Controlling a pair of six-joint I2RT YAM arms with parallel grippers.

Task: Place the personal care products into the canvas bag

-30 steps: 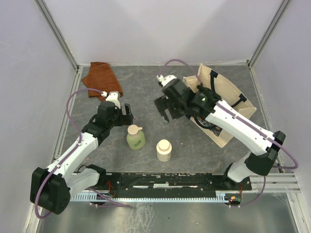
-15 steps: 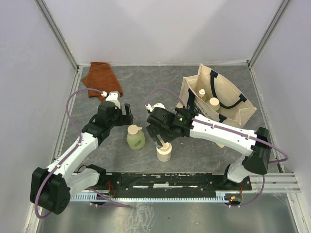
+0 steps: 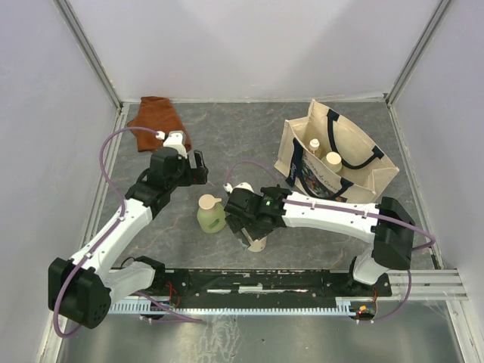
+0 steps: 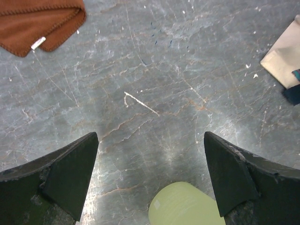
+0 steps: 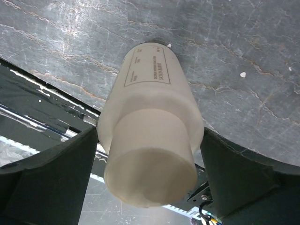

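Observation:
The cream-white round-capped bottle (image 3: pixel 257 243) stands near the front edge, and in the right wrist view (image 5: pixel 149 140) it fills the gap between the jaws. My right gripper (image 3: pixel 249 233) is open, lowered around this bottle, with a finger close on each side. The pale green bottle with the cream spout cap (image 3: pixel 211 215) stands just left of it; its base shows in the left wrist view (image 4: pixel 185 206). My left gripper (image 3: pixel 197 168) is open and empty, just behind the green bottle. The canvas bag (image 3: pixel 361 172) stands open at the right with two bottles (image 3: pixel 314 145) (image 3: pixel 333 159) inside.
The rust-brown folded cloth (image 3: pixel 157 121) lies at the back left, and its corner shows in the left wrist view (image 4: pixel 40 23). The black rail (image 3: pixel 265 283) runs along the front edge, close below the cream bottle. A corner of the bag (image 4: pixel 283 61) shows at the right.
My right arm has swung from the bag to the front and come down around the cream-white bottle. My left gripper has drawn back a little from the green bottle.

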